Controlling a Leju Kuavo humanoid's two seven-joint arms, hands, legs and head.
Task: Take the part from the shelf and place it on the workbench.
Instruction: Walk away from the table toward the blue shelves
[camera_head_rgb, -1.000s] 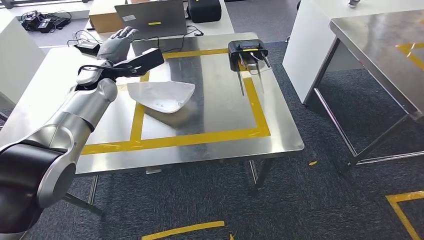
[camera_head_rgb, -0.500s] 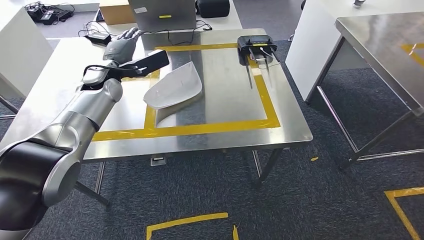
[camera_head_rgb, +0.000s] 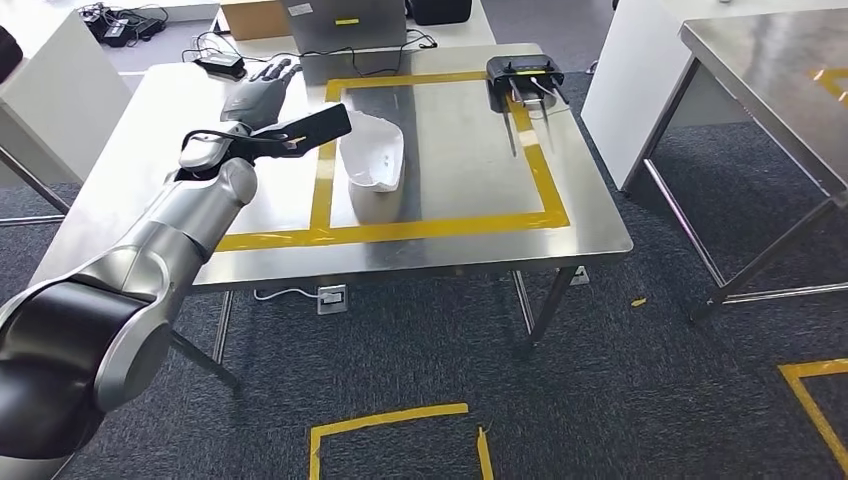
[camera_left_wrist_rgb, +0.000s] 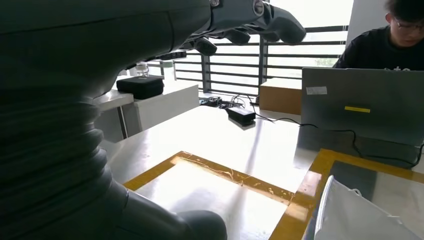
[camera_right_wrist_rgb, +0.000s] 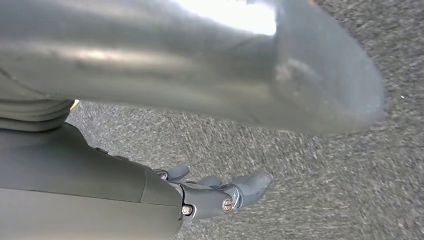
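- Steel workbench (camera_head_rgb: 450, 225), polished and marked with a yellow tape rectangle (camera_head_rgb: 440, 228), stands on grey carpet.
- We see the white, curved, shell-shaped part (camera_head_rgb: 372, 152) lying inside the rectangle.
- Our left hand (camera_head_rgb: 258, 95) hovers beside it, fingers spread, holding nothing.
- Our right hand (camera_right_wrist_rgb: 220, 192) hangs above carpet, fingers loosely apart, empty.

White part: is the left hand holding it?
No. The white part lies on the table, and the left hand is held open beside it.

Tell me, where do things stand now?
Left hand open above steel workbench. Right hand empty, hanging over carpet. White curved part lies inside yellow tape.
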